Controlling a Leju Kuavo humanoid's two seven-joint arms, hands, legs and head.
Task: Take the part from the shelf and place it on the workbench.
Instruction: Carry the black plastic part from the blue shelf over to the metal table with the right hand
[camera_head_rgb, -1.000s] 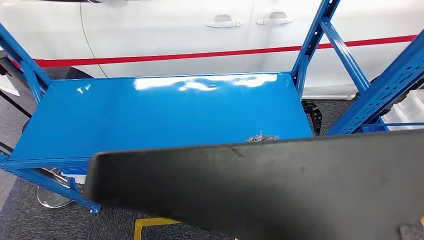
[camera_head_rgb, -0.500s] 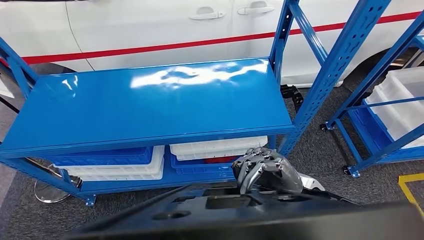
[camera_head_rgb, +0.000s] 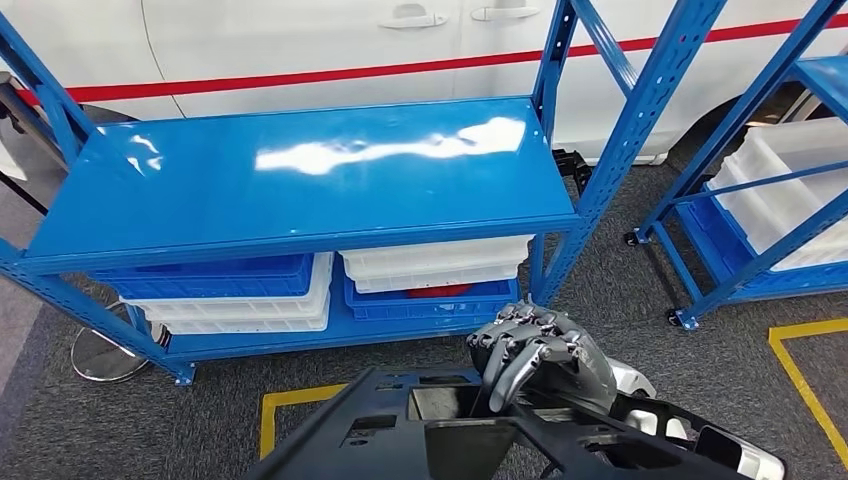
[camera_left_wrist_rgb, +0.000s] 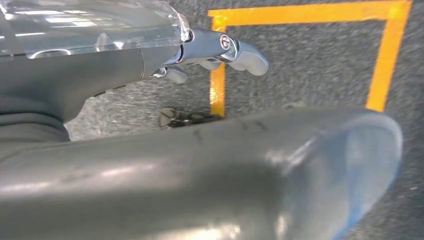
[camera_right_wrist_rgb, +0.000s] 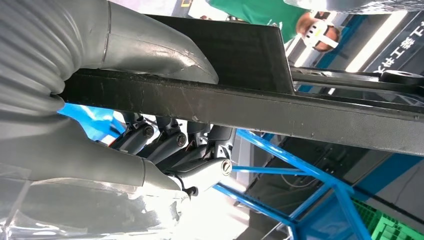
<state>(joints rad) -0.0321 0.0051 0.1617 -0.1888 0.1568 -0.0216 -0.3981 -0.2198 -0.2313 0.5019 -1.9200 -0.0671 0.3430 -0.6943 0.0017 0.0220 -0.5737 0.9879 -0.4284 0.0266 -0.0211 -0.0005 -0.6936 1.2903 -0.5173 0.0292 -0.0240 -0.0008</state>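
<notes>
A big black plastic part (camera_head_rgb: 400, 430) with cut-outs spans the bottom of the head view, off the shelf and over the carpet. My right hand (camera_head_rgb: 535, 355) grips it near its middle, fingers curled over its far edge. In the right wrist view the thumb (camera_right_wrist_rgb: 150, 50) presses one face of the part's (camera_right_wrist_rgb: 250, 107) black edge and the fingers (camera_right_wrist_rgb: 170, 140) wrap the other. The left hand (camera_left_wrist_rgb: 150, 55) hangs over the floor, with its fingers (camera_left_wrist_rgb: 225, 47) held apart from the thick thumb (camera_left_wrist_rgb: 200, 170) and nothing gripped between them. The blue shelf (camera_head_rgb: 300, 180) stands ahead with a bare top.
White bins (camera_head_rgb: 435, 268) and blue bins (camera_head_rgb: 210, 278) fill the shelf's lower level. A white car (camera_head_rgb: 300, 40) stands behind it. A second blue rack (camera_head_rgb: 780, 200) with white bins is at the right. Yellow lines (camera_head_rgb: 800, 370) mark the carpet. A person in green (camera_right_wrist_rgb: 250, 10) stands nearby.
The whole view has shifted back from the shelf. The part has sunk from covering the lower half of the picture to its bottom edge, and my right hand on it has come into sight.
</notes>
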